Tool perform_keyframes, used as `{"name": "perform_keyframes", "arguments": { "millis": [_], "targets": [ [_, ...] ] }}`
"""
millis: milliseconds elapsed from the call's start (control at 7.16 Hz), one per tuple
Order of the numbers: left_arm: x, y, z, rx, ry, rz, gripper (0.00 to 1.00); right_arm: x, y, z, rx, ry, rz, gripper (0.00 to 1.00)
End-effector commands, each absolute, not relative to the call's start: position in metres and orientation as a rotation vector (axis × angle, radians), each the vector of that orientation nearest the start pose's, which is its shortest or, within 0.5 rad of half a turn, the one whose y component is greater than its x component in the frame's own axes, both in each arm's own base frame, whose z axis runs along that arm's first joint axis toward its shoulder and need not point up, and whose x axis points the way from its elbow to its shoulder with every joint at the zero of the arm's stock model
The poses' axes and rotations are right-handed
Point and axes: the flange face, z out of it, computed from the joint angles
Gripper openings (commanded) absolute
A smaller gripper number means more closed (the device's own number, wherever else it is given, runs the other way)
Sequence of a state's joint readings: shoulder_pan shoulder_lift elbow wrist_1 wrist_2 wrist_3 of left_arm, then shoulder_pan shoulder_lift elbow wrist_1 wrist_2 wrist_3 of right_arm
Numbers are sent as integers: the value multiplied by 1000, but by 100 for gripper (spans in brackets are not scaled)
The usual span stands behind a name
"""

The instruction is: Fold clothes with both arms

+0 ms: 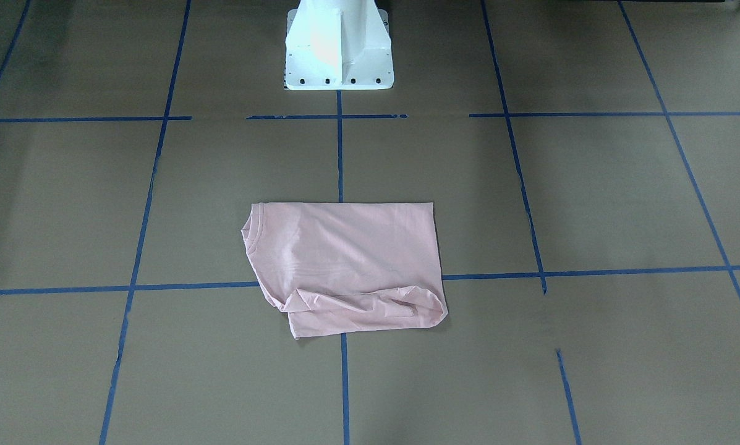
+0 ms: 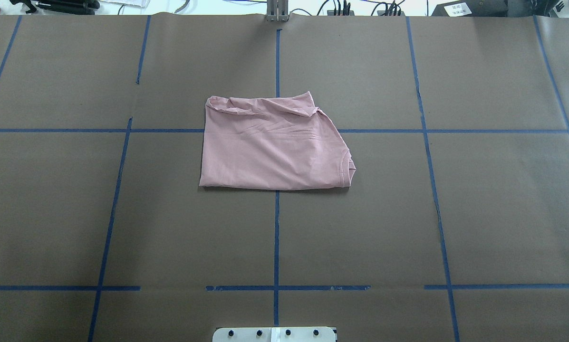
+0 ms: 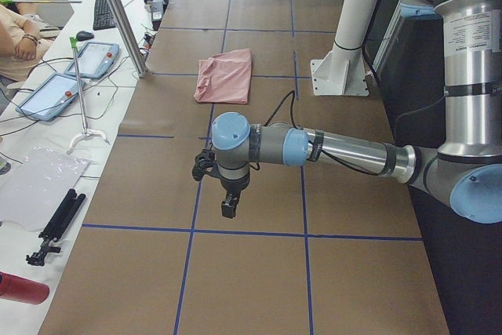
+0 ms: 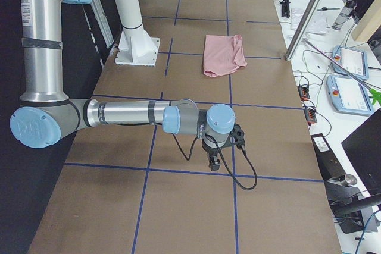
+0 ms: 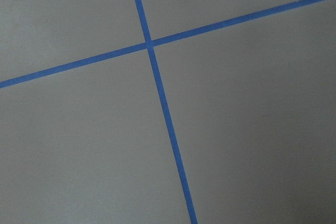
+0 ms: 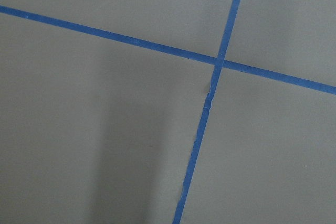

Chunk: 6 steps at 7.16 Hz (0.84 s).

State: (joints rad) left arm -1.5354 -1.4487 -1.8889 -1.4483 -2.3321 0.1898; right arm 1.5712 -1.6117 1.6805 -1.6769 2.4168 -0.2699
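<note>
A table covered in brown paper [image 2: 503, 213] and gridded with blue tape lines [image 2: 276, 237] fills the scene, with the white pedestal base [image 1: 339, 55] at the robot's edge. The pink T-shirt [image 2: 274, 149] lies folded into a rough rectangle in the middle of the table, across the centre tape line and somewhat nearer the operators' edge. Its ribbed collar [image 2: 348, 168] faces the robot's right end, and a bunched fold runs along its far side.

The left arm [image 3: 345, 151] stretches low over the table's left end, its left gripper [image 3: 228, 209] pointing down above bare paper, well apart from the shirt. The right arm [image 4: 119, 113] does likewise at the right end with the right gripper [image 4: 212, 163]. I cannot tell whether either gripper's fingers are parted or closed. Both wrist views show only paper and a tape crossing.

Beyond the operators' edge stand a slanted metal post [image 3: 118, 13], two teach pendants [image 3: 86, 59], a keyboard [image 3: 102, 9] and loose cables. A person's forearm [image 3: 20, 41] rests there.
</note>
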Motion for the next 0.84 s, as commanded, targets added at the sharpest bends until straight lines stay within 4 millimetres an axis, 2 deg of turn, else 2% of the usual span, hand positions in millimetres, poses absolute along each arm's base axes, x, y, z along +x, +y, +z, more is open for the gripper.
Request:
{"name": "perform_keyframes", "arguments": {
  "millis": [0, 140, 279, 559, 698],
  "targets": [
    [-50, -436, 594, 89, 761, 226, 100, 61, -471, 628, 87, -848, -235, 100],
    [-50, -434, 611, 54, 756, 212, 100, 60, -471, 626, 92, -850, -236, 100],
    [-51, -414, 626, 27, 767, 200, 100, 60, -471, 621, 101, -854, -240, 100],
    [-52, -407, 626, 38, 768, 204, 100, 60, -471, 612, 114, -848, -240, 100],
    [-52, -408, 614, 64, 766, 213, 100, 61, -473, 610, 120, -842, -243, 100]
  ]
}}
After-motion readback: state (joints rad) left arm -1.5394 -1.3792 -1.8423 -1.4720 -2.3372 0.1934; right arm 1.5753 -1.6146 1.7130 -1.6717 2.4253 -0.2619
